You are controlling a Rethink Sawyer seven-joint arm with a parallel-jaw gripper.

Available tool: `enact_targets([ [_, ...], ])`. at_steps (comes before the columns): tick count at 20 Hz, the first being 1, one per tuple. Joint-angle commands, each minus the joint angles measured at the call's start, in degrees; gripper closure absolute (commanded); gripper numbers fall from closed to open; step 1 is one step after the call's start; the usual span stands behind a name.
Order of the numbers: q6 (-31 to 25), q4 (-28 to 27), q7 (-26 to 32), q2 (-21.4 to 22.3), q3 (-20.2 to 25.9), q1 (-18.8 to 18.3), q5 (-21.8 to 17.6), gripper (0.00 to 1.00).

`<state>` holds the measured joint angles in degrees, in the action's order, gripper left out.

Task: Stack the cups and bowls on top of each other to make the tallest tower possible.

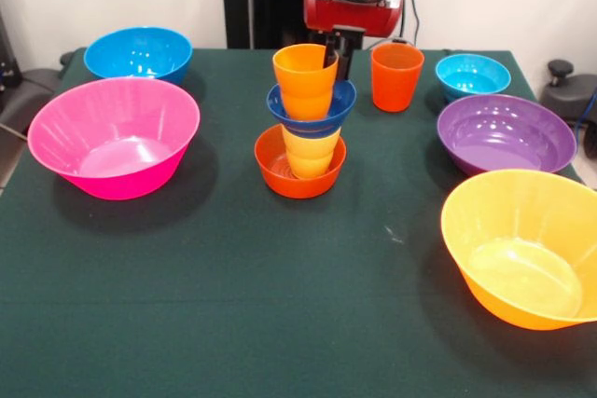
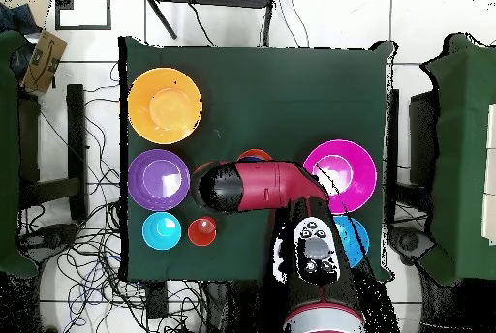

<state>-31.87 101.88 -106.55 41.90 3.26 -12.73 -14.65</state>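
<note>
On the green table (image 1: 280, 305), the yellow-orange bowl (image 1: 524, 247) sits at the front view's near right and the pink bowl (image 1: 114, 135) at its left, both upright and well apart from the middle. Behind the yellow-orange bowl rests the purple bowl (image 1: 506, 132), and behind the pink one the blue bowl (image 1: 138, 52) near the far left corner. The arm (image 2: 254, 186) reaches over the table's centre (from overhead it hides nearly all of the stack below it). The tower (image 1: 306, 123) stands mid-table: an orange-red bowl (image 1: 298, 165) as base, a yellow cup (image 1: 311, 151) in it, a dark blue bowl (image 1: 312, 104) on that, and a light orange cup (image 1: 305, 76) on top. The gripper (image 1: 340, 51) hangs just behind that top cup's rim; its jaws are closed. The cyan bowl (image 1: 472, 75) sits far right, with the red-orange cup (image 1: 396, 76) beside it, apart from the tower.
</note>
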Motion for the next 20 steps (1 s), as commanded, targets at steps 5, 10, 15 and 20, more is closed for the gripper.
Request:
enact_targets([
  [5, 2.0, 0.9, -3.0, -1.6, 1.0, 1.0, -2.7, 1.0],
  [10, 1.6, 1.1, -2.9, -1.7, 1.5, 0.9, -2.2, 1.0],
  [15, 1.6, 1.5, -2.9, -1.6, 1.7, 0.9, -1.9, 1.0],
  [20, 1.0, 1.4, -2.9, -1.7, 1.9, 0.8, -1.5, 1.0],
])
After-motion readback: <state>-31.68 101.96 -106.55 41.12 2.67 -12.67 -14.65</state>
